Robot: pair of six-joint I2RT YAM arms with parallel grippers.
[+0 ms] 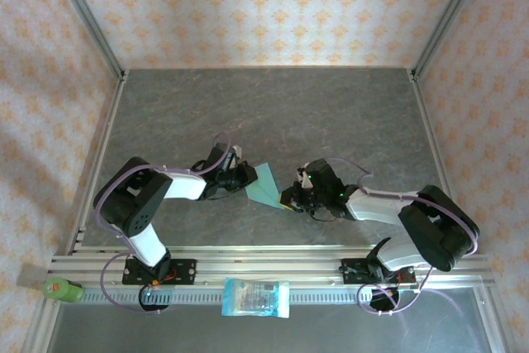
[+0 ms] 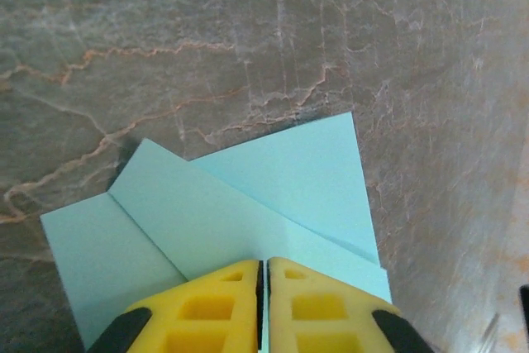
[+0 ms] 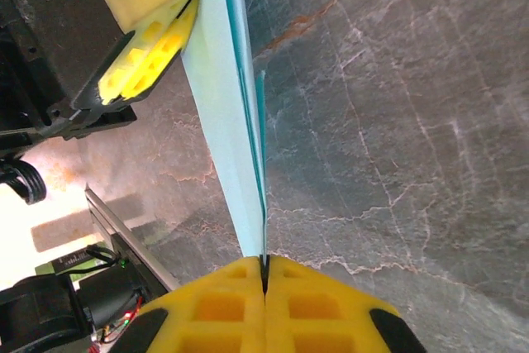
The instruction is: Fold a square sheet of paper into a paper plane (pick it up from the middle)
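Top view: folded sheet of paper (image 1: 266, 185), light teal, spanning the gap between left jaws and right jaws over the middle of the grey marbled worktop (image 1: 289, 105). Left jaws closed to a hairline slit on one edge of the sheet, yellow fingers (image 2: 238, 287) side by side with the paper passing in between. From the left wrist: sheet spread broad and flat beyond the tips, overlapping flaps meeting along a diagonal crease, one corner pointing away towards the far side. Right jaws pressed fully together on the opposite end, yellow fingers (image 3: 244, 279) pinching the thin edge. From the right wrist: sheet viewed edge-on as a narrow pale strip of stacked layers, running straight from the tips up to the left arm's yellow finger at upper left. Gripped at both ends, straight and unsagging between the two. Contact between the sheet's lower edge and the worktop not discernible. Along the near edge, well apart from the sheet: aluminium rail (image 1: 273, 264) carrying both arm bases; blue-and-white printed packet (image 1: 256, 297) lying between the bases; green object (image 1: 62, 290) at far left.
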